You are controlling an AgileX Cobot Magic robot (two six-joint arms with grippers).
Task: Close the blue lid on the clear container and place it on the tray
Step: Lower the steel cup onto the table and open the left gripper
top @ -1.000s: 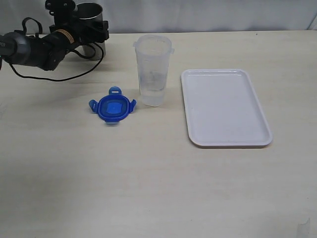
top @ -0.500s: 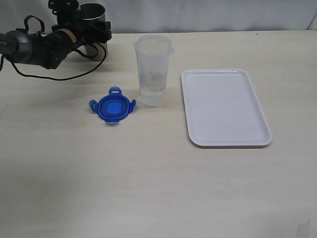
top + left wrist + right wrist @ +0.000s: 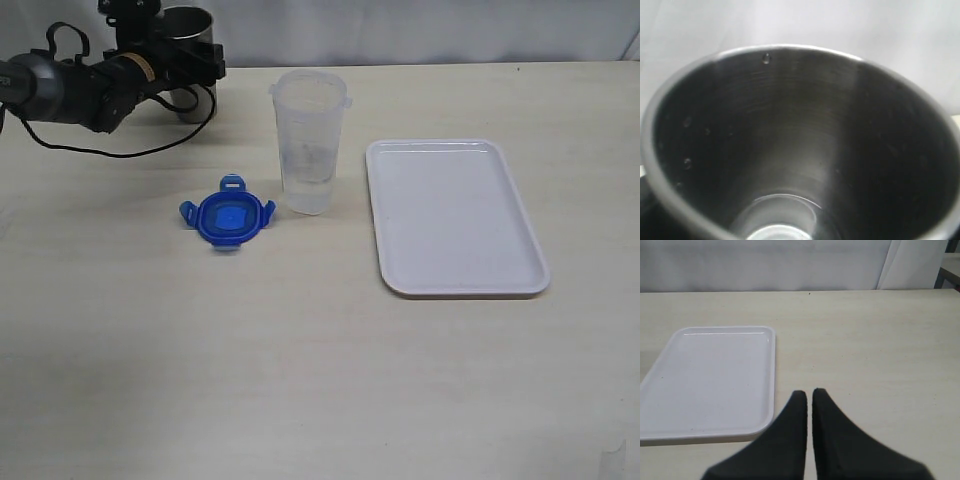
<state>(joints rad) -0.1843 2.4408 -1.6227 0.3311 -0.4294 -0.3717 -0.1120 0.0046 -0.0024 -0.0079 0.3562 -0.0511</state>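
Tray sits just ahead of the right gripper, whose fingertips are pressed together on nothing. The upright clear container and the blue lid, flat just beside it, probably lie nearer the left gripper, trayward of it. That gripper is spread wide at the steel cup; whether it clamps the cup I cannot tell.

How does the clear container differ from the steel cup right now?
The clear container is translucent; the steel cup is opaque grey metal. The container stands free mid-table; the cup sits at the back left, partly hidden by the left arm. Both stand upright, mouths open.
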